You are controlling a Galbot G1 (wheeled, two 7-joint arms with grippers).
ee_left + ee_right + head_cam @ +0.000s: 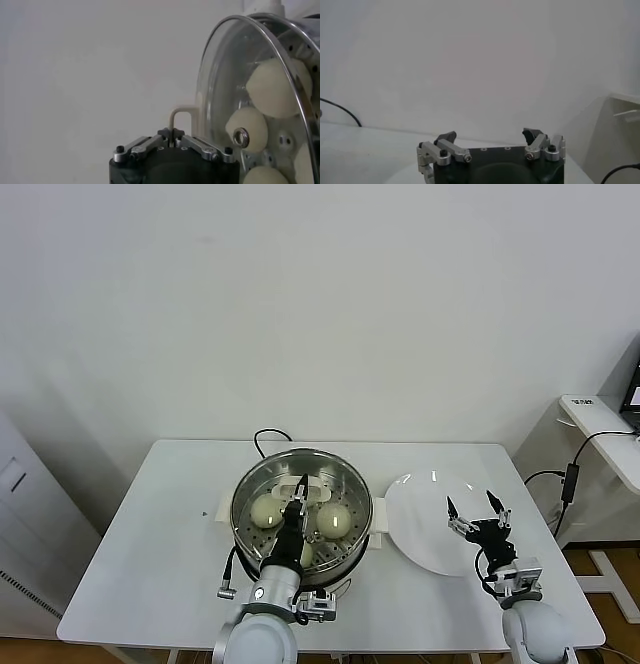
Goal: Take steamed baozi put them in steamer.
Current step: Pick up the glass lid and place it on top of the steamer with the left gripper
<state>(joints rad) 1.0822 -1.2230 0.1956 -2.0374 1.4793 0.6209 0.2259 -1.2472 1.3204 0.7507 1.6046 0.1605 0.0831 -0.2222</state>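
left gripper (pixel 301 493): over steamer (pixel 245 484), jaws closed, holding handle of steamer's glass lid; steamed baozi (pixel 333 520) on its tray (three visible) | right gripper (pixel 478 511): jaws open, above white plate (pixel 420 524)

White table (pixel 150 554) carries steamer (pixel 352 490) and plate (pixel 420 529).

Both arms end in rounded, pale grey wrist housings with a smooth shell. On each sits a black block carrying bare silver metal linkage bars, pinned with small dark round-headed screws (clearest in the wrist views). The left gripper (pixel 302 496) has slim black fingers. The right gripper (pixel 478 508) has short black fingers with hooked tips. Thin black cables loop beside each wrist, next to small silver brackets.
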